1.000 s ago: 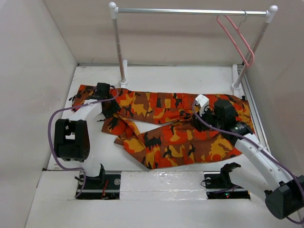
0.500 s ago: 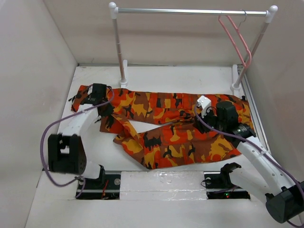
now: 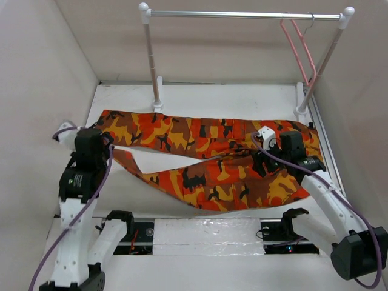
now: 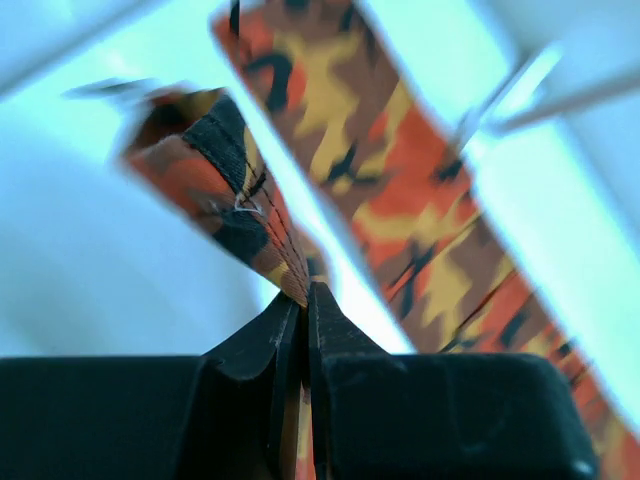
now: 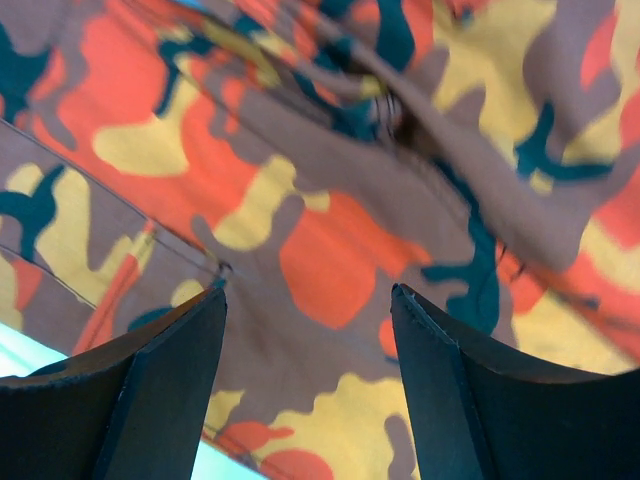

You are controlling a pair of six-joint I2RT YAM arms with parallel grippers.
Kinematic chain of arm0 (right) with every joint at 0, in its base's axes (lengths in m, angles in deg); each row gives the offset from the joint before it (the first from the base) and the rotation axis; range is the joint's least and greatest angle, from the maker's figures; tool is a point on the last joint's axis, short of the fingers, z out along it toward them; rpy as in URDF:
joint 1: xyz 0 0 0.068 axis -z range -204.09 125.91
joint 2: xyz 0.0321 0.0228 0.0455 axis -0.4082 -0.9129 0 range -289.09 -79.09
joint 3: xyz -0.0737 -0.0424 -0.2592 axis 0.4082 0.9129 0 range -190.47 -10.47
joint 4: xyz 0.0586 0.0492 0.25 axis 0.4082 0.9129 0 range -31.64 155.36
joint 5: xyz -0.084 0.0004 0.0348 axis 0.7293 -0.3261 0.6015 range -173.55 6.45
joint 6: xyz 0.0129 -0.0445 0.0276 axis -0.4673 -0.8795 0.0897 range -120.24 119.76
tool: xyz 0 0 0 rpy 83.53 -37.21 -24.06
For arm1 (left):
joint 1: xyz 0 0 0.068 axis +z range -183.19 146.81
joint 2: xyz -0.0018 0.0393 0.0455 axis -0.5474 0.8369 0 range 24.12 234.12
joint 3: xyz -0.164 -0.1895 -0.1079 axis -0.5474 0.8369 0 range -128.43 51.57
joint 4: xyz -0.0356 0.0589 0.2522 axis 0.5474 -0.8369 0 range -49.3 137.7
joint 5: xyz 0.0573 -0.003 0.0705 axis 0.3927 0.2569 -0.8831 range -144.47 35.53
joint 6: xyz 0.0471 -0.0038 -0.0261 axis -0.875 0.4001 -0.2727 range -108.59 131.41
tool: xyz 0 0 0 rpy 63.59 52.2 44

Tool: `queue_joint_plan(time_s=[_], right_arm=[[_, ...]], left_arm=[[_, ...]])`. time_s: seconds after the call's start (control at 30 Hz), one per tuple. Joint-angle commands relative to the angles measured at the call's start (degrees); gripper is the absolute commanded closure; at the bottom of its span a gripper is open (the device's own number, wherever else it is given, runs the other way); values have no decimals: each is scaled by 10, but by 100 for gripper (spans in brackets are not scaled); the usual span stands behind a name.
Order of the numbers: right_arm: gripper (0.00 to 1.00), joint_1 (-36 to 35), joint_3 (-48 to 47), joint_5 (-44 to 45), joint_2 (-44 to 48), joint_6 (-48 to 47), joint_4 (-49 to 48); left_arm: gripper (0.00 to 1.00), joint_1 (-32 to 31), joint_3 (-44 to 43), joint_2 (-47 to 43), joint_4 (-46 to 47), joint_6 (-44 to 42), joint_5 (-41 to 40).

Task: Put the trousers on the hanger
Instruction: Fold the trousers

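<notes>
The camouflage trousers (image 3: 206, 163) lie spread across the table, legs pointing left and waist at the right. My left gripper (image 3: 108, 145) is shut on the cuff of the near leg, seen in the left wrist view as a cloth edge (image 4: 245, 215) pinched between the black fingers (image 4: 340, 340); that leg is stretched out to the left. My right gripper (image 3: 259, 162) is open above the upper thigh of the near leg, its fingers (image 5: 160, 360) apart over the cloth (image 5: 330, 260). The pale pink hanger (image 3: 301, 51) hangs by its hook at the right end of the rail.
A rack with white posts (image 3: 150, 57) and a silver rail (image 3: 242, 14) stands at the back of the white table (image 3: 230, 97). Beige walls close in left, right and behind. The arm bases sit on the near edge.
My left arm has swung left and toward the near edge, pulling the near trouser leg out straight. My right gripper has shifted slightly toward the near edge over the upper thigh.
</notes>
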Motion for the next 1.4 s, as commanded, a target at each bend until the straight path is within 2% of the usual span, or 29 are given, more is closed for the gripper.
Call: queue_joint_plan(time_s=[0.0, 0.1, 0.2, 0.33, 0.4, 0.6, 0.73, 0.8, 0.83, 0.97, 1.1, 1.37], right_arm=[[27, 29, 26, 3, 22, 15, 26], [27, 100, 29, 9, 44, 10, 46], [26, 137, 19, 14, 17, 38, 46], [28, 233, -9, -36, -55, 58, 14], [29, 264, -17, -30, -65, 58, 18], [39, 370, -51, 103, -122, 51, 88], [39, 450, -68, 143, -149, 62, 141], [39, 479, -71, 199, -164, 61, 158], [39, 516, -75, 207, -173, 65, 166], [38, 588, -77, 225, -188, 106, 167], [34, 609, -33, 208, -158, 170, 159], [31, 609, 39, 145, -132, 201, 108]], left_arm=[[100, 8, -86, -50, -8, 47, -107], [100, 8, -149, -38, 14, 22, -140], [100, 8, -185, -4, 34, -10, -154], [100, 3, -137, -6, 84, -25, -113], [100, -2, -123, -7, 89, -25, -109], [100, -35, -97, -23, 100, -40, -66], [100, -69, -46, -65, 96, -47, -58], [100, -87, -20, -91, 79, -41, -59], [100, -95, -11, -99, 82, -44, -57], [100, -143, -8, -118, 57, -54, -123], [100, -180, -31, -111, 43, -69, -169], [100, -215, -35, -113, 31, -76, -198]])
